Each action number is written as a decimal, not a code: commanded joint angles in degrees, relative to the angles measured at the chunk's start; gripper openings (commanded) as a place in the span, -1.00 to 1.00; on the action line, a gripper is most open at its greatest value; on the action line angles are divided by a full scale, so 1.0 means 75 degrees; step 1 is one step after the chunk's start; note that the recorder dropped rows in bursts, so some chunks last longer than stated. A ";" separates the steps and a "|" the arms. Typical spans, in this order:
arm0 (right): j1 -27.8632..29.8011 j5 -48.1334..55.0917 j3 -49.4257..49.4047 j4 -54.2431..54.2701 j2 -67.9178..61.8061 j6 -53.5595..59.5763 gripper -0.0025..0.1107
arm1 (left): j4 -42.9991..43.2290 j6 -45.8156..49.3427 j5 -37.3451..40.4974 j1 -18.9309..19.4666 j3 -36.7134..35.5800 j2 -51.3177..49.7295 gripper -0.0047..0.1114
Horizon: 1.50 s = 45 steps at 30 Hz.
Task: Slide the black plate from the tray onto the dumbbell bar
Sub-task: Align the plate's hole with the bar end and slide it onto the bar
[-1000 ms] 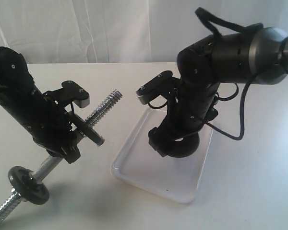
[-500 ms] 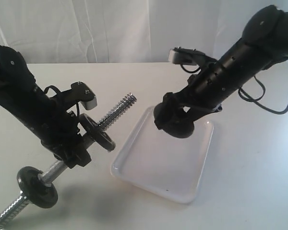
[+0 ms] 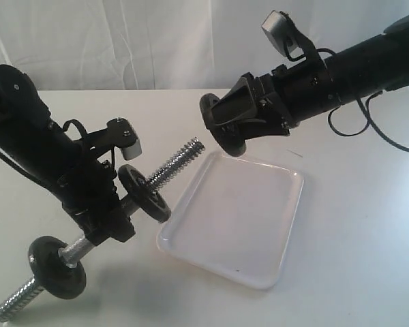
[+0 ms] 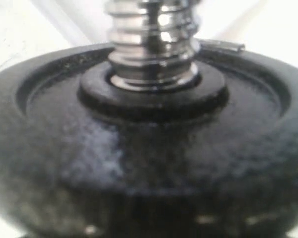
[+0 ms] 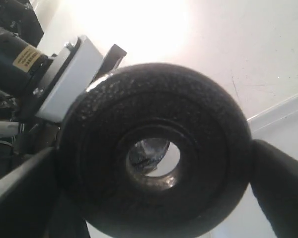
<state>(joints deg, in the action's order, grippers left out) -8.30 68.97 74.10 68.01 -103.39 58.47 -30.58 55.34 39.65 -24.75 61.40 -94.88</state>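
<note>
Exterior view: R gripper was clamped on the black plate, clear of the tray, w/ hole facing the tip of the dumbbell bar, prob. to slide on. L gripper gripped that bar mid-shaft, tilted up.

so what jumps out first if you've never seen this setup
The black plate, clamped in the right gripper and held clear of the tray, its hole facing the dumbbell bar. That bar, held tilted by the left gripper, aims its threaded tip at the plate without reaching it.
</note>
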 commanded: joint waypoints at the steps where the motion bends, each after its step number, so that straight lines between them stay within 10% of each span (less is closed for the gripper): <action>1: 0.0054 0.0133 0.0089 0.0561 -0.0183 0.0176 -0.96 | -0.1218 0.0467 0.0291 0.0000 0.0184 0.0395 -0.91; 45: -0.0562 0.0133 0.0089 0.1036 -0.0395 0.0105 -0.96 | -0.1228 -0.0027 0.0134 0.0000 0.0184 0.0395 -0.91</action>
<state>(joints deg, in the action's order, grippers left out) -12.27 67.70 74.10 72.71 -107.22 58.69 -32.24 56.75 39.79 -24.75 61.40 -94.76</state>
